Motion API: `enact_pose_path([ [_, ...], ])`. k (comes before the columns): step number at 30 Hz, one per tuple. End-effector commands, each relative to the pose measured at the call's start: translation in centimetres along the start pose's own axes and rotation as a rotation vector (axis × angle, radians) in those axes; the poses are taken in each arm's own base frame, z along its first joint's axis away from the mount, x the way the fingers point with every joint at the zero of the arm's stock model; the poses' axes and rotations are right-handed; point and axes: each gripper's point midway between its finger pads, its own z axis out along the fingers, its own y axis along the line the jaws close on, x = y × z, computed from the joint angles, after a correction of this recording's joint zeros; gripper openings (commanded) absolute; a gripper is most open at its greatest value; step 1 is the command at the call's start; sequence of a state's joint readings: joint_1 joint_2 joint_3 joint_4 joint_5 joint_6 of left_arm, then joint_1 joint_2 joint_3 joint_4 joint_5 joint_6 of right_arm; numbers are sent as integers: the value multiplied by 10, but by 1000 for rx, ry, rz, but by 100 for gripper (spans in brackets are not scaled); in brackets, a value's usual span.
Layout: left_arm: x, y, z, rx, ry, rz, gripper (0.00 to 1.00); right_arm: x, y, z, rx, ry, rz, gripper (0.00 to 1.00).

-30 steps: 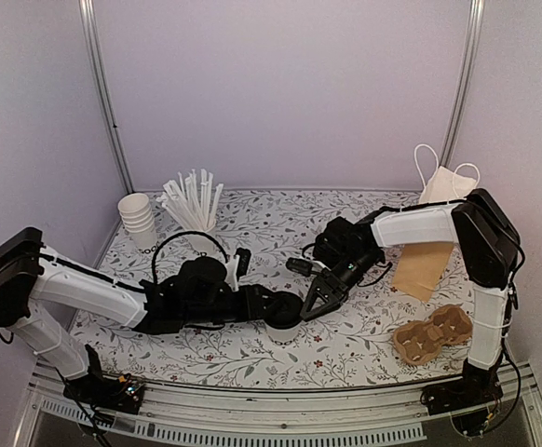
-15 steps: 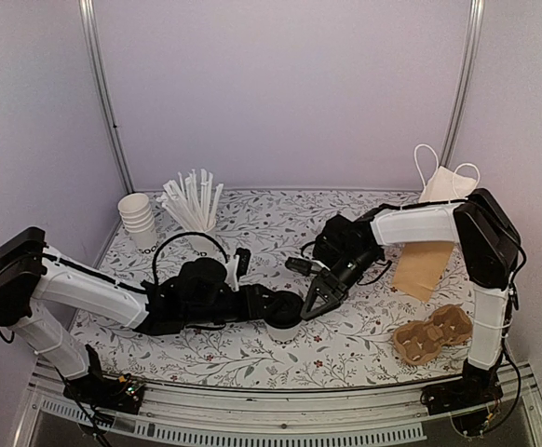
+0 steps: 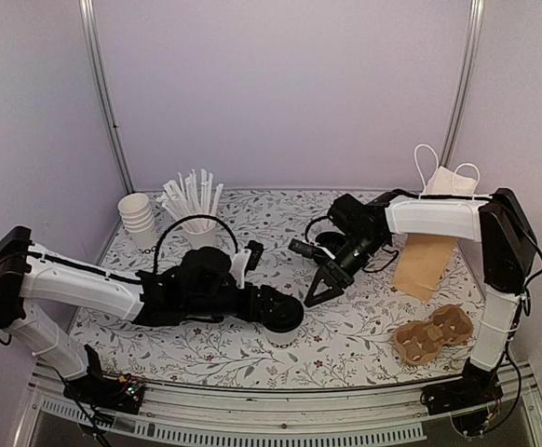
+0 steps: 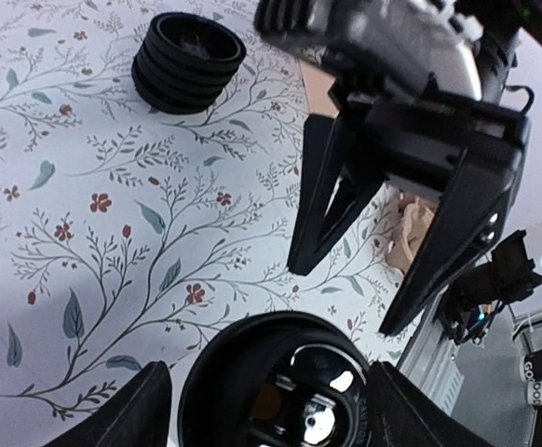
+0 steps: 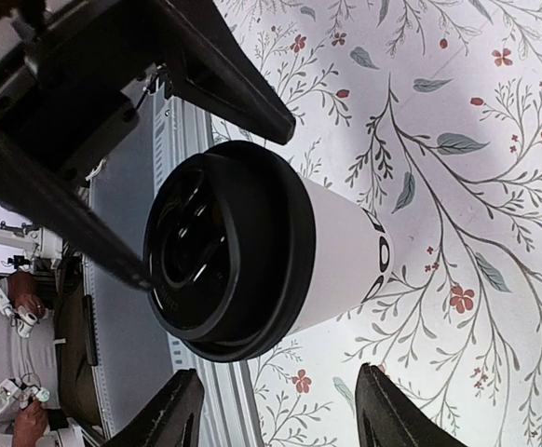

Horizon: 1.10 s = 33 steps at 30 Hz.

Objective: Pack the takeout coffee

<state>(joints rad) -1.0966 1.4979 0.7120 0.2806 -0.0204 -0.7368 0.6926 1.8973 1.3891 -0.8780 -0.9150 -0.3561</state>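
While the left gripper (image 3: 282,315) lies low across the middle of the table (image 3: 345,346), you have the takeout coffee (image 5: 271,251) standing upright on the flowered cloth, deep between its two fingers, with the black lid on. Those fingers run close along both sides of the lid's rim, but no view lets you tell whether they press on the cup. Taking the cup as the centre of the dial in the top view, the right gripper (image 4: 341,298) hangs at 1 o'clock. It is just beside the cup but apart from it, with its fingers partly open, angled down toward the cloth and off the lid. At 6 o'clock the table's near edge is close to the cup. At 3 o'clock the pulp carrier (image 3: 431,337) sits near the front right corner, with a stretch of bare cloth between it and the cup. At 2 o'clock the brown paper bag (image 3: 422,263) is partly covered by the right arm. The stack of white cups (image 3: 139,222) stands well apart at 10 o'clock by the far left edge, and the straws (image 3: 195,197) rise at 11 o'clock, behind the left arm. In the left wrist view the stack of black lids (image 4: 189,60) sits at 11 o'clock from the cup, well apart.
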Motion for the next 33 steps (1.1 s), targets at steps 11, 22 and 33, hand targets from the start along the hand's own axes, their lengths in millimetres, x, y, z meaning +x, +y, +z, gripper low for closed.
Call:
enact_pose_path([
  [11,-7,11,-34,-127,-6,-95,85,-24,4,-19,79,-45,-138,59],
  [22,32,-2,-38,25,52,-290,80,-40,-1,-10,18,-57,-139,60],
  [33,27,12,-25,-17,20,-243,78,-17,14,-2,-102,-28,-107,60],
])
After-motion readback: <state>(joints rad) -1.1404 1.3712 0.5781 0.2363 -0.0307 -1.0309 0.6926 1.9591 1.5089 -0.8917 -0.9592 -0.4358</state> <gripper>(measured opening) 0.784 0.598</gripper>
